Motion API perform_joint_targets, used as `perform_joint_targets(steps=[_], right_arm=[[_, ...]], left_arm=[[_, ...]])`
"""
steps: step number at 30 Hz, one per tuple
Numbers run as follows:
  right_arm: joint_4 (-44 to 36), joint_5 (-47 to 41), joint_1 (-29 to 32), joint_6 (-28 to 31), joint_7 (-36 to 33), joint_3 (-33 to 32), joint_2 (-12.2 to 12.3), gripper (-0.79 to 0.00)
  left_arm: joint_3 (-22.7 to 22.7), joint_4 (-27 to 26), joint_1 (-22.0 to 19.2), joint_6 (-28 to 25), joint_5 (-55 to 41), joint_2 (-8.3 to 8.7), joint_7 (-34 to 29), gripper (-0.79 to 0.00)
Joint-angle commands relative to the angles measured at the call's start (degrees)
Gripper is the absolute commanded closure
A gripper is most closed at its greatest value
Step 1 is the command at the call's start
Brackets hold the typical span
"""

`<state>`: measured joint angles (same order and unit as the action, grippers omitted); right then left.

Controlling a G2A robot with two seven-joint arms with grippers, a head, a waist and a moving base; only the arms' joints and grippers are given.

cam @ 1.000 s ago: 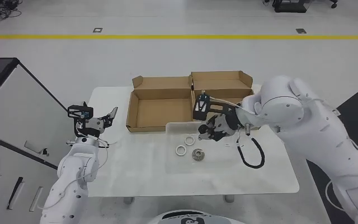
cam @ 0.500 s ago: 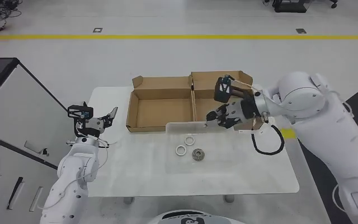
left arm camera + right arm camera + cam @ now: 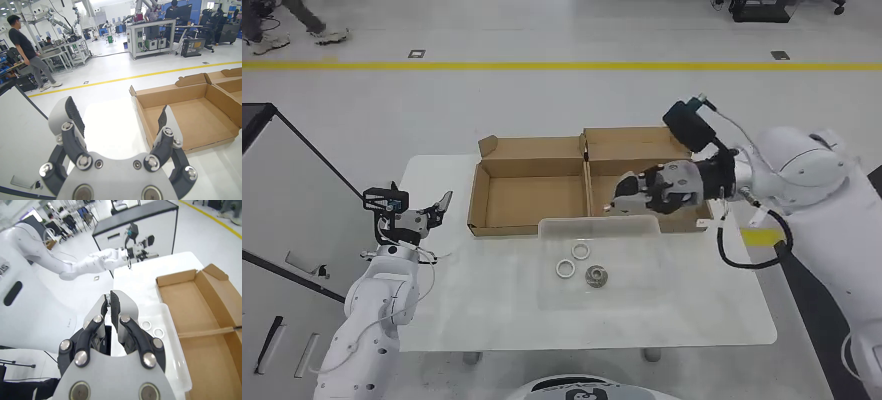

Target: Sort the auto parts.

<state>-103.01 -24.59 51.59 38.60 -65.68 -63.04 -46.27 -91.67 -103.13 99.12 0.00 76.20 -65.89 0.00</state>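
We judge the step in hand to be the drop-off. The right end effector is almost closed, pinching a small threaded fastener at the very tips of its ribbed pads. In the top view it hangs over the near wall of the right-hand cardboard box, with the clear tray just beside and below it. To do this well, we would carry the fastener fully past that wall until bare cardboard floor lies directly under the fingertips. We would then lower it close to the floor and only then ease the grip apart. The piece is tiny and round, so from a height it would likely bounce or roll, and so shallow a pinch could lose it to a jolt. Its long axis runs along the fingers and roughly level, with one end poking just beyond the tips, ahead of the end effector. We cannot tell which end is the head. Two washers and a toothed part lie in the tray below. The left end effector is wide open and empty above the tabletop, with the left-hand box just ahead of it.
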Motion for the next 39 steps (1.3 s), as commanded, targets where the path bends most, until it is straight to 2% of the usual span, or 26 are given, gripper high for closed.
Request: perform_joint_targets(steps=[1,10,24,39], right_arm=[[-0.52,-3.38,0.19,1.97,1.96,0.12,-0.05,0.000],[-3.04,-12.79,0.87,9.63,9.62,1.37,-0.20,0.000],[-6.41,-13.09,-0.96,19.16,19.14,5.53,0.21,0.000],[-7.04,-13.63,-1.51,19.40,19.39,6.19,0.40,0.000]], left_arm=[[0.00,0.00,0.00,0.00,0.00,0.00,0.00,-0.785],[0.00,0.00,0.00,0.00,0.00,0.00,0.00,-0.785],[0.00,0.00,0.00,0.00,0.00,0.00,0.00,-0.785],[0.00,0.00,0.00,0.00,0.00,0.00,0.00,-0.785]])
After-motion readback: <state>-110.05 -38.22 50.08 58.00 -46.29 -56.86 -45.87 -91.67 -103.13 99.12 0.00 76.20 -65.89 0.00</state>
